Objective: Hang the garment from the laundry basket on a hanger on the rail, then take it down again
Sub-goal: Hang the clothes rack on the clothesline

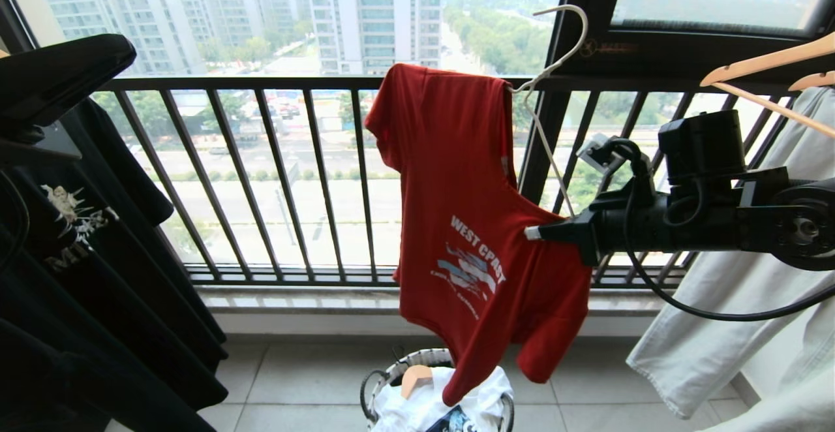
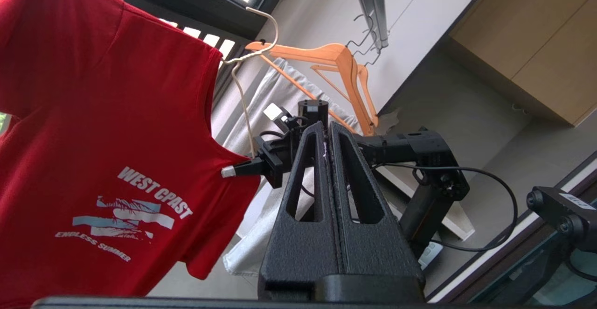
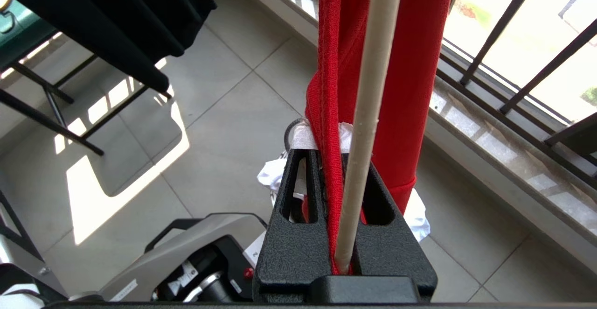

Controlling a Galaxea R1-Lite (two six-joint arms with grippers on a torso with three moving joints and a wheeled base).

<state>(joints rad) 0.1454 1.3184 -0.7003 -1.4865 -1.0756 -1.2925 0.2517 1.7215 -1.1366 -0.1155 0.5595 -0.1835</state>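
The right pincer [image 1: 531,231] is clamped on the T-shirt [image 1: 463,223] and the hanger [image 1: 554,60] arm together, at the shirt's shoulder; the shirt hangs tilted on the hanger before the railing [image 1: 261,83], its hem over the basket [image 1: 391,374]; the left pincer [image 2: 328,134] is closed on nothing, by the black clothes.

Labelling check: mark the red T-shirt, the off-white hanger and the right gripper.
red T-shirt [image 1: 456,177]: head view, plain chest fabric.
off-white hanger [image 1: 574,21]: head view, curved hook.
right gripper [image 1: 533,232]: head view, fingertips at the shirt.
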